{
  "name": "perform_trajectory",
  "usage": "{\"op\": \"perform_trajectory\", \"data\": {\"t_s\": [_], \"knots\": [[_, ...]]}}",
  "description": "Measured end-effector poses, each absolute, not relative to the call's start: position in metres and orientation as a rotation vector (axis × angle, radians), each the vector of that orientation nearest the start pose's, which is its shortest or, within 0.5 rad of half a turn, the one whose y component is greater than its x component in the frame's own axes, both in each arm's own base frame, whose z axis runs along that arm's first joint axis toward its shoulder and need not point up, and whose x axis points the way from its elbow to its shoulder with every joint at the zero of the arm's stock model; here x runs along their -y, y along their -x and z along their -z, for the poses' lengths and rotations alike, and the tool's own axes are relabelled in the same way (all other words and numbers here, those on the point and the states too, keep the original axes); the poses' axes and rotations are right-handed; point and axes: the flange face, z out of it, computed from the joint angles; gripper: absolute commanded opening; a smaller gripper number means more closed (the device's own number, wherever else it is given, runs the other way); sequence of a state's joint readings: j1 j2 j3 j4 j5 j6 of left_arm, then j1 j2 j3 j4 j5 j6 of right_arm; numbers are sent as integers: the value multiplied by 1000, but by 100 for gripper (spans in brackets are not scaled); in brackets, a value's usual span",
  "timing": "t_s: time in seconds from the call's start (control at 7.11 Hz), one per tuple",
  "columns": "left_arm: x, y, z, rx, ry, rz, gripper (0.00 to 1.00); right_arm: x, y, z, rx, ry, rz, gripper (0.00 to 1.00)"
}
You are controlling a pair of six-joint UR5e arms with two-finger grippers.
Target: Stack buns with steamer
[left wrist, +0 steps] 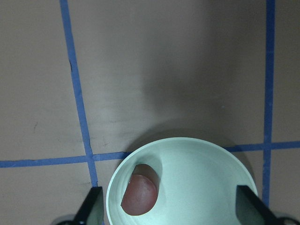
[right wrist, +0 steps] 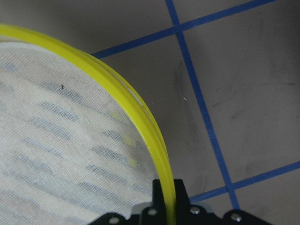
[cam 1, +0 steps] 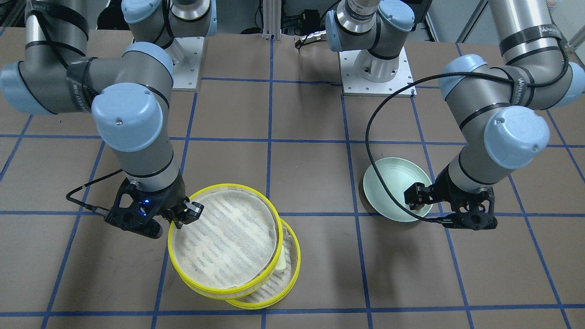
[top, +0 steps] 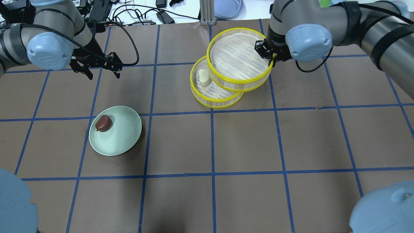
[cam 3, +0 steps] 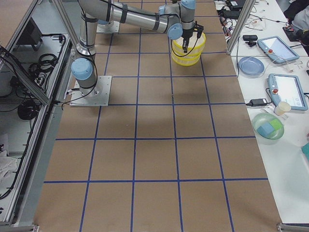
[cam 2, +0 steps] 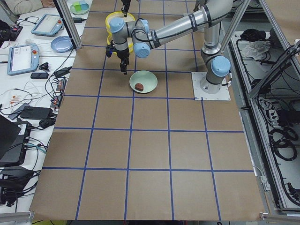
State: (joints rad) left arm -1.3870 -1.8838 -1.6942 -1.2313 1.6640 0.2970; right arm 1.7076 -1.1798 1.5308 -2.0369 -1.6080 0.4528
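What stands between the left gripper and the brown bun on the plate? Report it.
Nothing visible does. The left gripper hangs open above the table near the green plate, and the brown bun lies alone and uncovered on it. The right gripper, shut on the upper steamer tray, is across the table.

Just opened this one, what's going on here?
The right gripper is shut on the rim of the upper tray, holding it offset over the lower tray, which has the white bun inside. The left gripper is open above the plate, where the brown bun lies ungrasped. So one bun is in the steamer, and the second tray is not yet squarely on.
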Motion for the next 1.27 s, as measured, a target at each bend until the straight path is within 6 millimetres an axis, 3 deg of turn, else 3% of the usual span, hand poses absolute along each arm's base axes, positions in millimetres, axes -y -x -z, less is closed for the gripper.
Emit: {"op": "perform_trajectory", "data": {"t_s": [0.28, 0.56, 0.98, 1.27], "knots": [[569, 7, -243, -3069, -313, -291, 96, 615, -238, -317, -3042, -521, 138, 0], [568, 4, -215, -3069, -406, -339, 94, 617, -242, -300, -3044, -518, 116, 0], [573, -14, -188, -3037, -502, -363, 90, 618, -239, -295, -3069, -528, 124, 0], [572, -23, -183, -3044, -484, -380, 91, 618, -239, -290, -3075, -539, 114, 0]]}}
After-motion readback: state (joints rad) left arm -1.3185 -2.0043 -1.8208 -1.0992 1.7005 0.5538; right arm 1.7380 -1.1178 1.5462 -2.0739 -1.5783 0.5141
